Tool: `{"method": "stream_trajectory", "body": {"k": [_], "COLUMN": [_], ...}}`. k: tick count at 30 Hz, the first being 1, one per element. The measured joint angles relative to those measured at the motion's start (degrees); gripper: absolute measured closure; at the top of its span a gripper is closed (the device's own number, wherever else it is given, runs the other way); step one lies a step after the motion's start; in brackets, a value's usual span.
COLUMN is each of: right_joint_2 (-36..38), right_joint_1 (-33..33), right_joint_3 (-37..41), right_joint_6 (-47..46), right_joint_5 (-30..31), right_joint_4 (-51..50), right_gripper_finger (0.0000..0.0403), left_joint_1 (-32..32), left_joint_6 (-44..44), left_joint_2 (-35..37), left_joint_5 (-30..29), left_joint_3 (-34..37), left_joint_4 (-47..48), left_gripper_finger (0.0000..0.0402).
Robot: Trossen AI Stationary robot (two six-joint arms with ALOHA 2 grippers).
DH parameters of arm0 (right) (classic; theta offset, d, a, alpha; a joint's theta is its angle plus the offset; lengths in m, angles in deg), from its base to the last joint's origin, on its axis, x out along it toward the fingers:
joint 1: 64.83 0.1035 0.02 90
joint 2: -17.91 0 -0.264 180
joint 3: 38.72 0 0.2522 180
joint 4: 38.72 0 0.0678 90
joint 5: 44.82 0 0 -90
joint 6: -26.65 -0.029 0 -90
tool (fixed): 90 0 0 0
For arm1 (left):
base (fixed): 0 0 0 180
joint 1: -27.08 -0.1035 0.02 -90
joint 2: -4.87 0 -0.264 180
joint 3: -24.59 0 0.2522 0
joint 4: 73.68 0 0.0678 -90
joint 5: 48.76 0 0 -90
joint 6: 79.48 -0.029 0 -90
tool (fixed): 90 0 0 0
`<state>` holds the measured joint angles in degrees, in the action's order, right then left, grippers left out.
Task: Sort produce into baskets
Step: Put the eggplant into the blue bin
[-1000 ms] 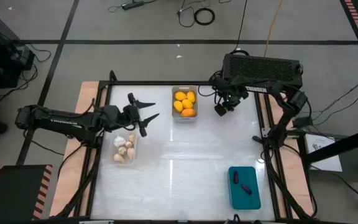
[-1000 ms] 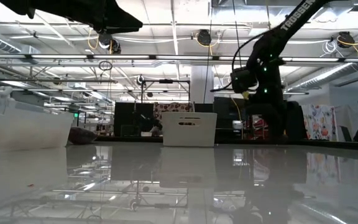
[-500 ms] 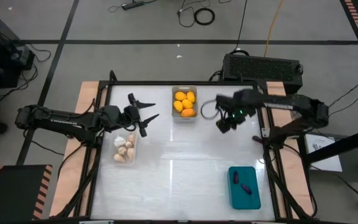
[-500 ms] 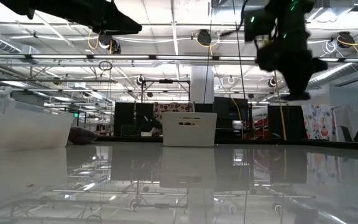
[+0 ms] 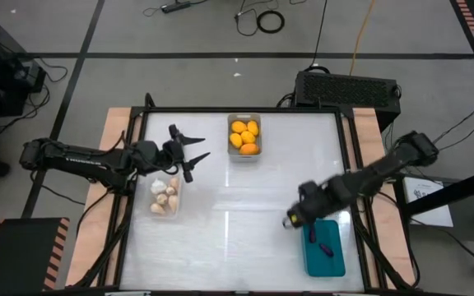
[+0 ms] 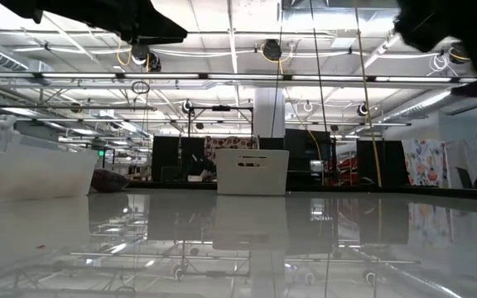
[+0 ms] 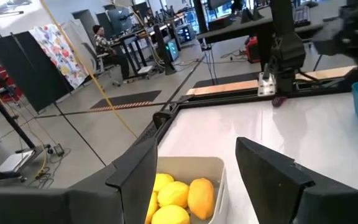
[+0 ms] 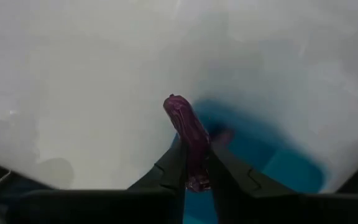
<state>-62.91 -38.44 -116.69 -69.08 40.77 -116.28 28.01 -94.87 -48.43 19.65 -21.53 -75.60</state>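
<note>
presently the right tool (image 5: 296, 219) hangs just off the teal basket (image 5: 323, 247) near the table's front right corner, fingers (image 8: 169, 167) clenched on a dark purple eggplant piece (image 8: 188, 138). two more purple pieces (image 5: 318, 242) lie inside that basket. left tool (image 5: 194, 146) waits over the table's left side, fingers (image 7: 272, 169) spread apart, nothing between them. yellow fruits (image 5: 244, 136) fill the grey basket (image 5: 243, 155) at the back edge, middle. garlic bulbs (image 5: 164, 196) sit in the clear basket (image 5: 177, 207) by the left edge.
</note>
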Motion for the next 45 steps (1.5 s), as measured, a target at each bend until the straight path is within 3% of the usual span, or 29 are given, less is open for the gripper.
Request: {"method": "stream_trajectory", "body": {"k": [4, 8, 17, 21, 28, 33, 41, 45], "right_joint_2": [-3.5, -6.3, -7.2, -7.2, -7.2, -6.7, -6.7, -6.9], "right_joint_1": [7.7, 12.0, 14.6, 14.0, 11.4, 7.0, -9.0, -19.4], "right_joint_3": [0.0, 0.0, 0.0, 0.0, 0.0, 0.0, 0.1, 0.8], "right_joint_6": [-10.6, -15.9, -17.5, -12.7, -4.4, 10.4, 35.8, 48.2], "right_joint_5": [-0.5, -5.6, -7.9, -7.9, -12.4, -9.7, -1.6, 1.9], "right_joint_4": [3.9, 4.9, 0.6, -3.7, -3.7, -7.0, -21.3, -23.5], "right_gripper_finger": [0.0353, 0.0353, 0.035, 0.0323, 0.0229, 0.018, 0.0163, 0.0163], "left_joint_1": [0.8, 1.1, 1.1, 1.0, 0.6, -1.1, -3.8, -5.6], "left_joint_6": [0.0, 0.0, -0.2, -0.2, -0.7, -1.5, -1.5, -1.5], "left_joint_2": [0.2, 0.2, 0.2, 0.2, 0.2, 0.2, 0.1, 0.1], "left_joint_5": [0.0, 0.0, 0.0, 0.0, -0.1, -0.3, -0.4, -0.4], "left_joint_3": [0.0, 0.0, 0.0, 0.0, 0.0, 0.0, 0.0, 0.0], "left_joint_4": [-0.1, -0.1, -0.5, -0.6, -0.5, -0.3, 0.7, 0.7], "left_gripper_finger": [0.0175, 0.0175, 0.0175, 0.0175, 0.0175, 0.0175, 0.0175, 0.0175]}}
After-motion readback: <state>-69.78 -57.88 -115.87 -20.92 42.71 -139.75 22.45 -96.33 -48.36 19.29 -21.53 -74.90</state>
